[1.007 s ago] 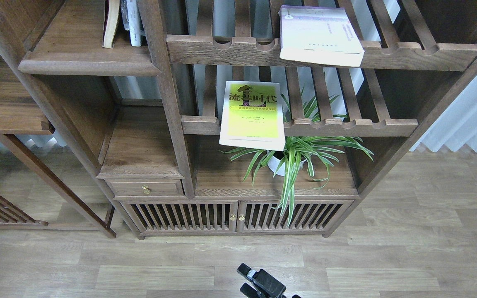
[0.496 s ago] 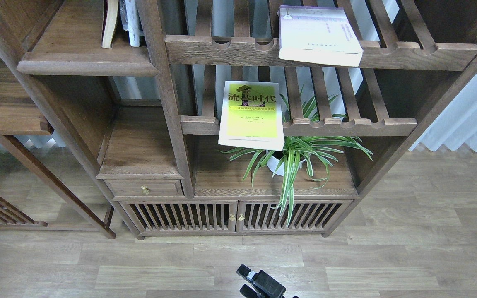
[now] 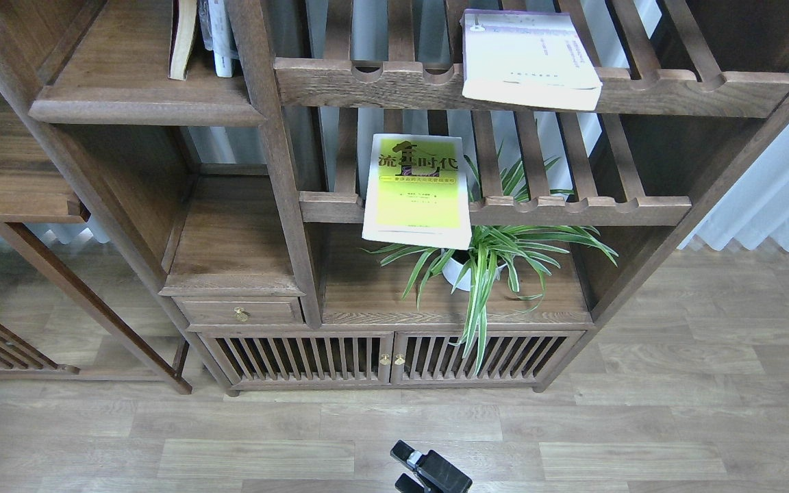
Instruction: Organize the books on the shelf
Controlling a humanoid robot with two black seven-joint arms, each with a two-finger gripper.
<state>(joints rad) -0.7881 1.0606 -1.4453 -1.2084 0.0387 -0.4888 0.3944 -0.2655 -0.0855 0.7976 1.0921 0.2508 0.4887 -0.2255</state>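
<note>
The yellow-green book [image 3: 417,188] with black characters lies flat on the lower slatted rack, its front end hanging over the rail. The white book [image 3: 528,58] with a lilac edge lies flat on the upper slatted rack, also overhanging. On the solid plank shelf [image 3: 144,103] at upper left, a book with a dark red cover [image 3: 182,41] stands upright, cut off by the frame's top, next to pale books [image 3: 221,38]. A black gripper [image 3: 429,471] shows at the bottom edge, low over the floor and far from the books. It seems to be my right one; its fingers cannot be told apart.
A potted spider plant [image 3: 483,263] stands on the cabinet top under the yellow-green book. A small drawer with a brass knob [image 3: 240,313] and slatted cabinet doors [image 3: 387,356] are below. A second wooden rack [image 3: 11,205] stands at left. White curtain [image 3: 778,198] at right.
The black gripper at the bottom edge has sunk slightly lower in view. The books have not moved.
</note>
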